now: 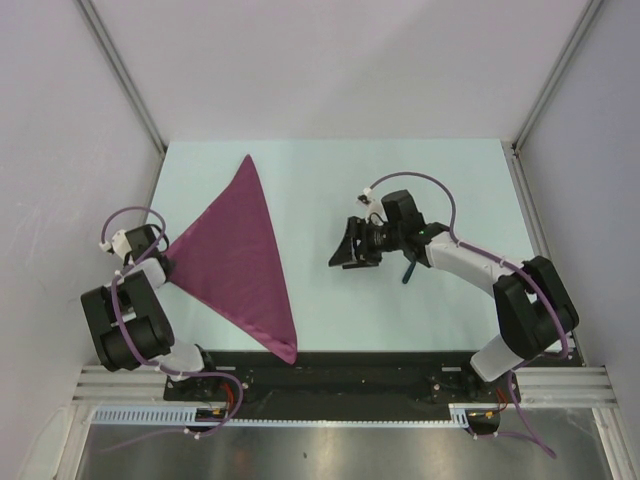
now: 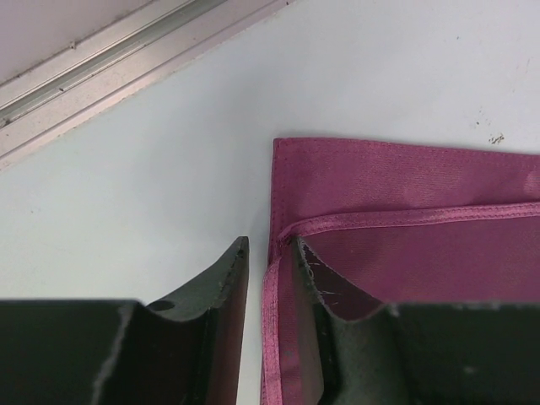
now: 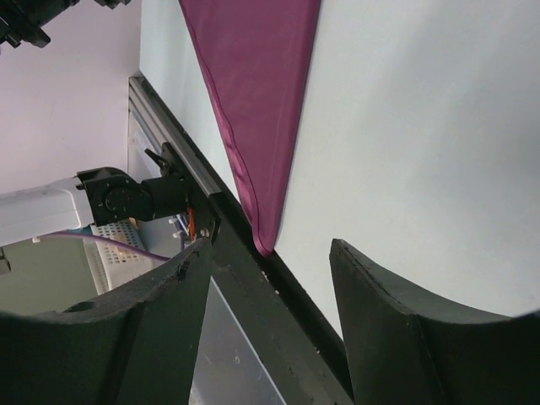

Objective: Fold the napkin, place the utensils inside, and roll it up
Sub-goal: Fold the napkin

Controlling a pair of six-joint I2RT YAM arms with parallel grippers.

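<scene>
The magenta napkin [image 1: 240, 260] lies folded into a triangle on the left half of the table, its near tip at the front edge. My left gripper [image 1: 165, 250] is at the napkin's left corner. In the left wrist view the gripper [image 2: 270, 245] stands slightly open, with the napkin's [image 2: 405, 177] double hem running between the fingers and a thin gap showing beside it. My right gripper [image 1: 345, 250] hovers open and empty at mid-table, right of the napkin [image 3: 253, 76]. A slim dark stick [image 1: 407, 270] pokes out under the right arm; no gold spoon bowl shows.
The pale table [image 1: 330, 180] is walled at the back and both sides. A black rail [image 1: 380, 365] runs along the front edge, also shown in the right wrist view [image 3: 253, 287]. An aluminium wall rail [image 2: 110, 67] lies just beyond the left gripper.
</scene>
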